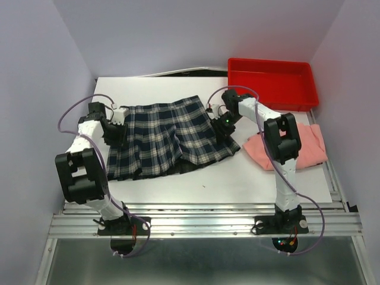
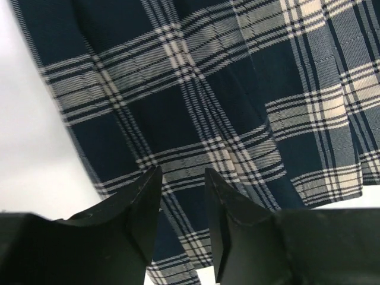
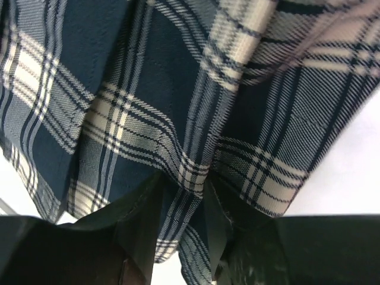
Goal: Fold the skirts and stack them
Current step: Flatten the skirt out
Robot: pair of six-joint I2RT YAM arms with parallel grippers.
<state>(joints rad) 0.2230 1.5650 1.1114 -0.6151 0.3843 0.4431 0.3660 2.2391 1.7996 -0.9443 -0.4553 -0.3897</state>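
The task is sitting at an early stage: neither skirt is showing a finished fold, and no stack is forming yet. The plaid skirt (image 1: 163, 139) is lying spread on the table (image 1: 237, 178) at centre-left of the top view, with its pleats fanning toward the lower edge of the frame. The pink skirt (image 1: 312, 145) is lying loosely bunched at the right of that view, partly hidden behind the right arm and near the plaid hem. The tray (image 1: 285, 98) is sitting at upper right, with neither skirt in it. The left gripper (image 1: 122, 116) is working at the left edge of the plaid skirt, about halfway down. In the left wrist view its jaws are standing apart above the cloth with nothing pinched between them. The right gripper (image 1: 217, 113) is working at the right edge, near the lower right corner. In the right wrist view a ridge of plaid cloth is running down between its jaws, but whether they are clamping it cannot be told. Judging from this layout, everything is waiting to be done: folding the plaid skirt, folding the pink skirt, then placing one on the other.
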